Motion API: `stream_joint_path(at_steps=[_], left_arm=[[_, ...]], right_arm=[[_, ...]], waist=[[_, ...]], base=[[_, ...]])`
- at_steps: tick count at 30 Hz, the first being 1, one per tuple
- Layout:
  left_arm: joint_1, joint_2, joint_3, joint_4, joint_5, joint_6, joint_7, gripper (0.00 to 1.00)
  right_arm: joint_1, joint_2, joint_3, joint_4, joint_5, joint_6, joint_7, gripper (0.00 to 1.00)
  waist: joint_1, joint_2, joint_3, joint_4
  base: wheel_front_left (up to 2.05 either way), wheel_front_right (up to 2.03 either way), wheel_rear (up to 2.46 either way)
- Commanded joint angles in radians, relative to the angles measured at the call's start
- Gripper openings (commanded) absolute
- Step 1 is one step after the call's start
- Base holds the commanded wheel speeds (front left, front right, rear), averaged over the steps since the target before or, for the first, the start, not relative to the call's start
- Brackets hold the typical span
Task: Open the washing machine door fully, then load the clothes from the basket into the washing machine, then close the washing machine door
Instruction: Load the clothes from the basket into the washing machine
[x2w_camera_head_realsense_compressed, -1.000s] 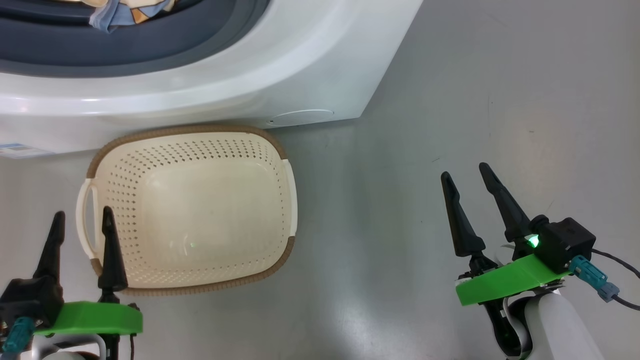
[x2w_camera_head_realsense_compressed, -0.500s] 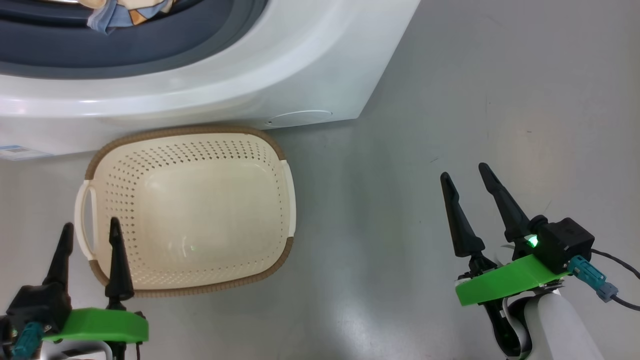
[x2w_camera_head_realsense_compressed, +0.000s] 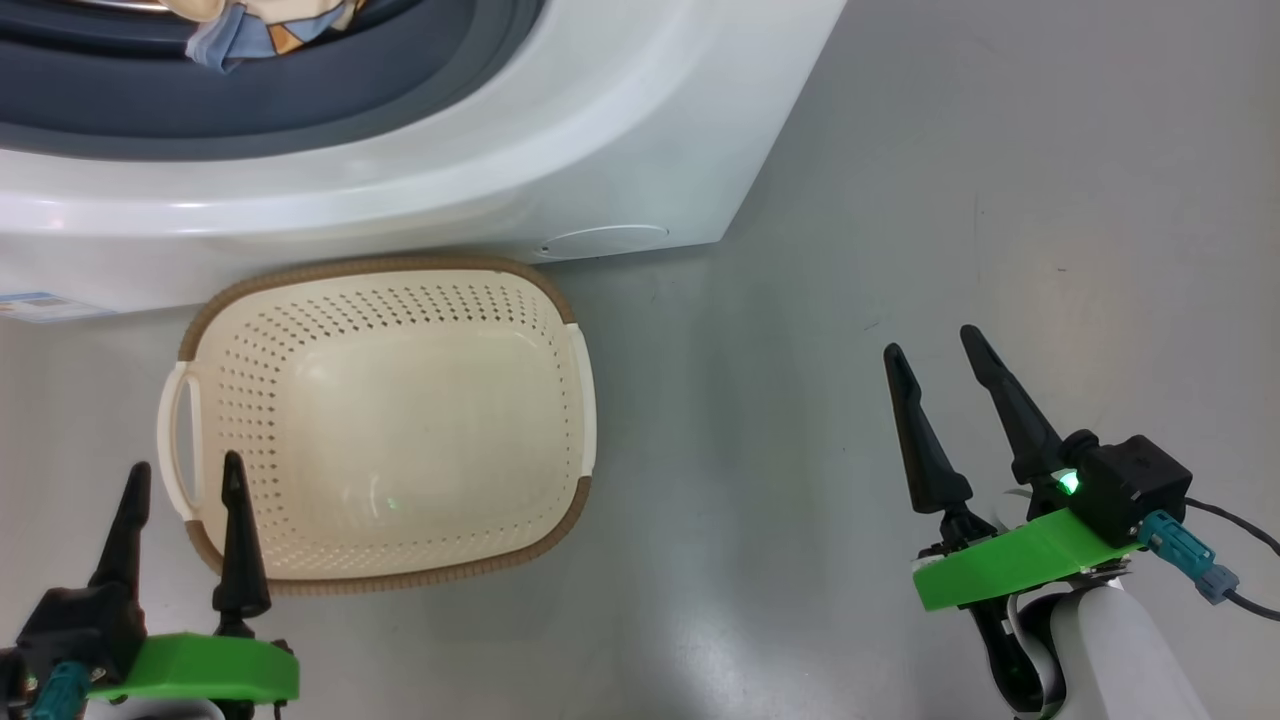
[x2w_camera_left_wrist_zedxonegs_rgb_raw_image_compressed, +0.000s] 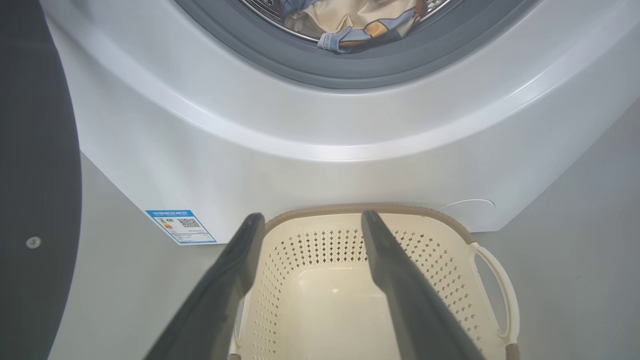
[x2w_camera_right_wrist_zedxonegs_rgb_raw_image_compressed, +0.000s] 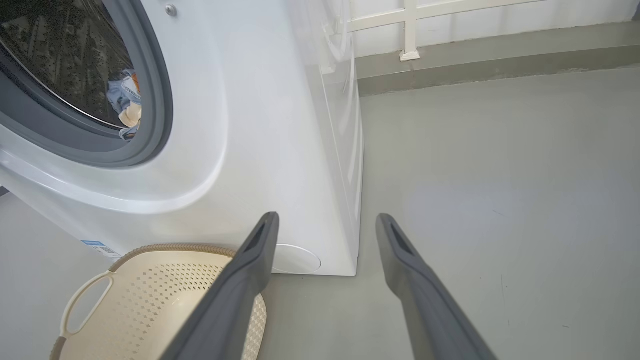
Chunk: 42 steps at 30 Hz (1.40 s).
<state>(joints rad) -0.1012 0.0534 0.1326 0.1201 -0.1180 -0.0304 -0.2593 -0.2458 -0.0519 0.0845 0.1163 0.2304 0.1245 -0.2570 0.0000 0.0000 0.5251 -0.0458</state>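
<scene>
Down on the floor in the head view, the basket (x2w_camera_head_realsense_compressed: 385, 262) sits empty against the foot of the washing machine (x2w_camera_head_realsense_compressed: 600, 120), and the clothes (x2w_camera_head_realsense_compressed: 265, 25) show in the drum mouth at the top edge. The left gripper (x2w_camera_head_realsense_compressed: 183, 470) hovers at the basket's near left corner, fingers spread wide with nothing between them. The right gripper (x2w_camera_head_realsense_compressed: 930, 342) is well off to the right over bare floor, equally wide and empty.

Left wrist view: I look along the left fingers, over the basket, at the washer front. The clothes (x2w_camera_left_wrist_zedxonegs_rgb_raw_image_compressed: 350, 25) lie inside, one blue band reaching the grey gasket (x2w_camera_left_wrist_zedxonegs_rgb_raw_image_compressed: 320, 75) (worth watching before anything shuts). At the far left edge stands a dark curved slab with a screw in it. I take it for the washing machine door (x2w_camera_left_wrist_zedxonegs_rgb_raw_image_compressed: 35, 150), swung open, its edge running up and down that view.

Right wrist view: the open jaws point past the washer's right corner, and the drum opening lies up and to the left.

Loading looks done to me, and closing is what remains. The door lies left of the opening, so the left arm is the nearer one. It would have to get outside the door and sweep it rightward.
</scene>
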Motion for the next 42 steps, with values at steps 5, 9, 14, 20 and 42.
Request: stream_joint_path(at_steps=[5,9,14,20,42], left_arm=[[0.03,0.01,0.028,-0.043,0.012,0.004,-0.002,1.0],[0.035,0.008,0.026,-0.053,0.011,0.005,-0.002,1.0],[0.04,0.006,0.022,-0.059,0.011,0.007,-0.002,1.0],[0.044,0.004,0.02,-0.058,0.008,0.006,-0.002,1.0],[-0.294,0.066,-0.006,-0.015,0.017,-0.037,-0.002,1.0]], right_arm=[[0.015,0.002,0.022,-0.017,-0.008,0.006,-0.005,1.0],[0.019,0.002,0.023,-0.016,-0.008,0.006,-0.005,1.0],[0.021,0.002,0.024,-0.014,-0.007,0.006,-0.005,1.0],[0.026,0.002,0.025,-0.013,-0.008,0.006,-0.005,1.0],[0.006,0.002,0.044,-0.008,-0.002,0.006,-0.005,1.0]], waist=[[0.0,0.0,-0.006,0.003],[0.0,0.0,-0.012,0.005],[0.0,0.0,-0.018,0.006],[0.0,0.0,-0.025,0.006],[0.0,0.0,-0.014,-0.027]], base=[[0.0,0.0,0.0],[0.0,0.0,0.0],[0.0,0.0,0.0],[0.0,0.0,0.0],[0.0,0.0,0.0]])
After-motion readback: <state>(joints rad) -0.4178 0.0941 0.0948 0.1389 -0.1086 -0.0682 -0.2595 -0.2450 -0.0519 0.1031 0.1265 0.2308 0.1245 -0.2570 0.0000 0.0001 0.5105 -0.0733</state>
